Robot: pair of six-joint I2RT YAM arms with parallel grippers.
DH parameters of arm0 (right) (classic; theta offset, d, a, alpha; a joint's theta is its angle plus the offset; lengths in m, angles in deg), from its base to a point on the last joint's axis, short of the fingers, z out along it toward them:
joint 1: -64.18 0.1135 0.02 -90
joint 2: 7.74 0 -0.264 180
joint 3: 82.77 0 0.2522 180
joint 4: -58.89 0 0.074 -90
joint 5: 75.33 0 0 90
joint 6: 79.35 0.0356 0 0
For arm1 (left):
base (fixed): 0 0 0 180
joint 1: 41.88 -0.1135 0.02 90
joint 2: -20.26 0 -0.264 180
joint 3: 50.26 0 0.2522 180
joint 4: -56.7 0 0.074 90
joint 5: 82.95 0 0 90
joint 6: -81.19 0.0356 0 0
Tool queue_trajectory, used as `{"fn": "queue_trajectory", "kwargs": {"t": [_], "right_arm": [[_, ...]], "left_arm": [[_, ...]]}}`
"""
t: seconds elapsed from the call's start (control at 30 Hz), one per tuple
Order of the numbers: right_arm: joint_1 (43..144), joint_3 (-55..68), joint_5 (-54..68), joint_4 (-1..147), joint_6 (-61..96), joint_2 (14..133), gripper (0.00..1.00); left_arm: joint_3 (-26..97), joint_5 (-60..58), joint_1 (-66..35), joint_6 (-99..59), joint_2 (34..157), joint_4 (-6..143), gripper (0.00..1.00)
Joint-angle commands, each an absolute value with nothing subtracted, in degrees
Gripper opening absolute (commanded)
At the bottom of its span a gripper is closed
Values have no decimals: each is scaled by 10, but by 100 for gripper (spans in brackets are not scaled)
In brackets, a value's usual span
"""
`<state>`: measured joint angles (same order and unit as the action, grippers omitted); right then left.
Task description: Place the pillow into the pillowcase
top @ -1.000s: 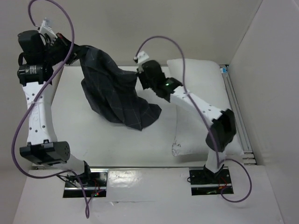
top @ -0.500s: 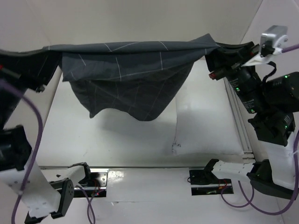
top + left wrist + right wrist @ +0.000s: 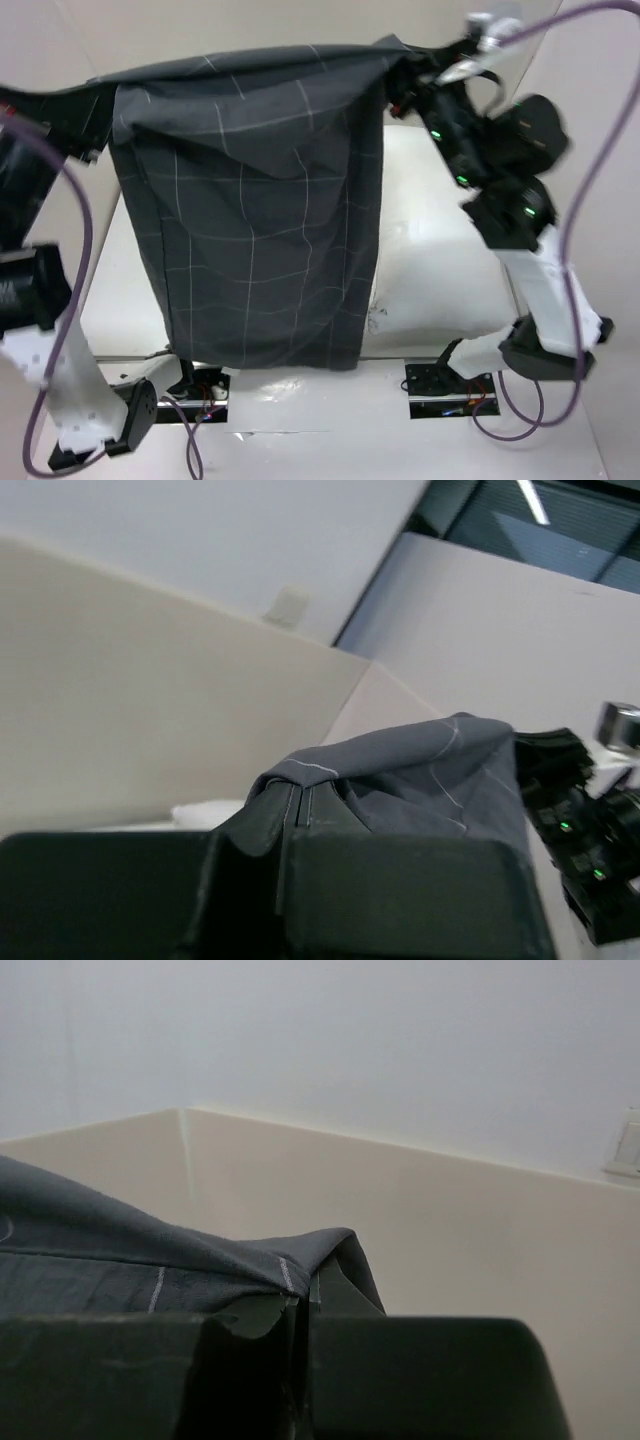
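Left gripper (image 3: 298, 802) pinched shut on one top corner of the pillowcase (image 3: 250, 220), right gripper (image 3: 300, 1295) pinched on the other. Both are held high, and the fabric is stretched between them, hanging like a sheet. Pillow (image 3: 435, 265) lies flat on the table (image 3: 130, 270) under the right arm, left edge hidden behind the case.

Lab-style robot cell: white table (image 3: 320, 400), plain beige partition walls (image 3: 450, 1230)

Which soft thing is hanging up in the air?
The dark checked pillowcase, pinched at its top corners by the left gripper and right gripper. The white pillow just lies flat.
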<state>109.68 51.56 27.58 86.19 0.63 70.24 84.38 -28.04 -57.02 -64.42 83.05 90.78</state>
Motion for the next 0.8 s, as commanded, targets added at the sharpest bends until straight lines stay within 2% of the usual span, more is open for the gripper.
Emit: {"fn": "queue_trajectory", "kwargs": {"t": [0.0,0.13,0.33,0.4,0.43,0.53,0.57,0.6,0.63,0.67,0.7,0.77], "right_arm": [[1068,544,345,806,-39,812,0],[994,563,265,791,3,919,0],[924,578,174,734,69,1080,0],[915,610,150,721,91,1189,0],[915,627,144,721,98,1190,0],[915,720,122,737,117,1301,0],[915,765,122,747,129,1347,0],[915,781,109,755,135,1362,6],[915,789,93,762,141,1371,38],[915,789,84,767,141,1371,57],[915,761,74,773,147,1358,72],[915,693,67,773,152,1304,91]], "left_arm": [[759,-243,-574,-608,894,880,0],[681,-224,-574,-593,952,855,0],[632,-206,-581,-572,1066,819,0],[612,-170,-586,-559,1110,819,0],[611,-151,-586,-553,1122,819,0],[583,-114,-598,-548,1161,819,0],[583,-100,-603,-536,1170,833,9],[598,-93,-603,-528,1184,853,24],[613,-93,-603,-516,1210,875,63],[646,-88,-603,-498,1221,899,76],[663,-88,-603,-487,1230,945,85],[690,-55,-588,-464,1235,978,96]]}}
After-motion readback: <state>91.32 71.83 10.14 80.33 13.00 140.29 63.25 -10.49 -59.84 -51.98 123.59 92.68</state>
